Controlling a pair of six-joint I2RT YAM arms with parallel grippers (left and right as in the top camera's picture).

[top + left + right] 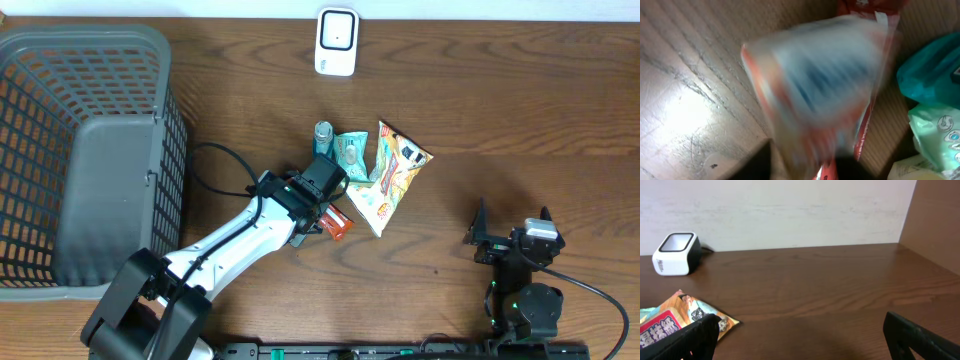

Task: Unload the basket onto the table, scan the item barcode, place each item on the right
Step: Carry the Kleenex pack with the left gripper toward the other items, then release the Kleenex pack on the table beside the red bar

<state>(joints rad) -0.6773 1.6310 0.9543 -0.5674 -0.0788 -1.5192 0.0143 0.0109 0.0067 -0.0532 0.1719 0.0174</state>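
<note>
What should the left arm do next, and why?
Probably finish opening the left gripper to let go of the orange packet: the packet fills its blurred wrist view, right at the gripper, and the jaws are already opening.

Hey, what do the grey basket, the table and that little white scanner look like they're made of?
The basket looks like matte grey plastic, judging by its moulded lattice walls. The table shows brown grain lines with a slight sheen, so it is wood or a wood-look laminate; I cannot tell which. The scanner seems to be smooth white plastic with a darker window.
</note>
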